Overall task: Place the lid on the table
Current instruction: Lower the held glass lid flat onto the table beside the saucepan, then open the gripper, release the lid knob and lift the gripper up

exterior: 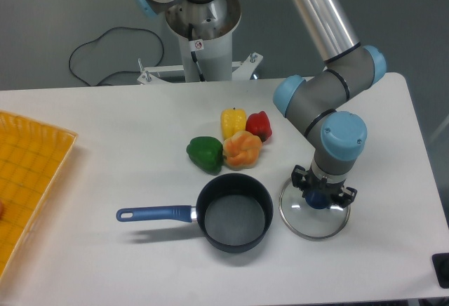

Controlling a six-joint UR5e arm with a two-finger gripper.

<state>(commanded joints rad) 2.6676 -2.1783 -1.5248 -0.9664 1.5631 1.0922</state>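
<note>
The lid (pixel 313 223), a round clear glass disc with a metal rim, lies flat at or just above the white table (pixel 105 123), right of the saucepan. My gripper (pixel 320 196) points straight down over its centre, its fingers closed around the small blue knob. The arm hides the lid's far edge. I cannot tell whether the lid's rim touches the table.
A dark saucepan (pixel 234 213) with a blue handle (pixel 154 213) sits just left of the lid. Green (pixel 204 154), orange (pixel 242 149), yellow (pixel 233 121) and red (pixel 259 124) peppers cluster behind it. A yellow gridded tray (pixel 28 173) lies at the left edge.
</note>
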